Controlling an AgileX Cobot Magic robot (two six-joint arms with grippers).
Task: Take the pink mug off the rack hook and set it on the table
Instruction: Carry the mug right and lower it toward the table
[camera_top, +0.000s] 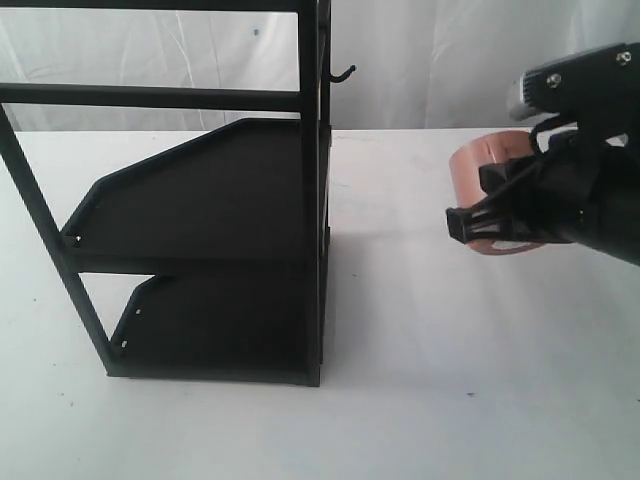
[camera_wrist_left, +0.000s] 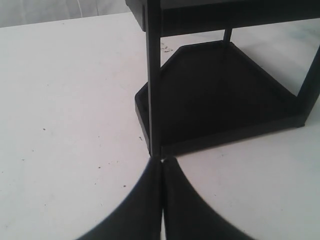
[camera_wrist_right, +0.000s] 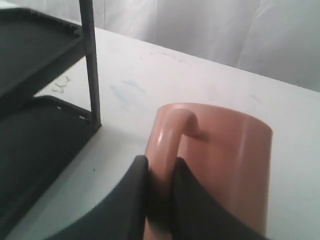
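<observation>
The pink mug (camera_top: 478, 172) hangs in the air at the right, well clear of the rack hook (camera_top: 343, 73), which sticks out bare from the black rack's upright post. My right gripper (camera_wrist_right: 161, 170) is shut on the mug's loop handle (camera_wrist_right: 165, 137), one finger on each side of it; the mug body (camera_wrist_right: 235, 160) lies beside the fingers. In the exterior view the right gripper (camera_top: 470, 225) holds the mug above the white table (camera_top: 420, 330). My left gripper (camera_wrist_left: 162, 165) is shut with nothing in it, held up in the air facing the rack.
The tall black shelf rack (camera_top: 210, 210) stands on the left half of the table, with two shelves and an upper frame. White cloth hangs behind the table. Bare tabletop lies under and in front of the mug.
</observation>
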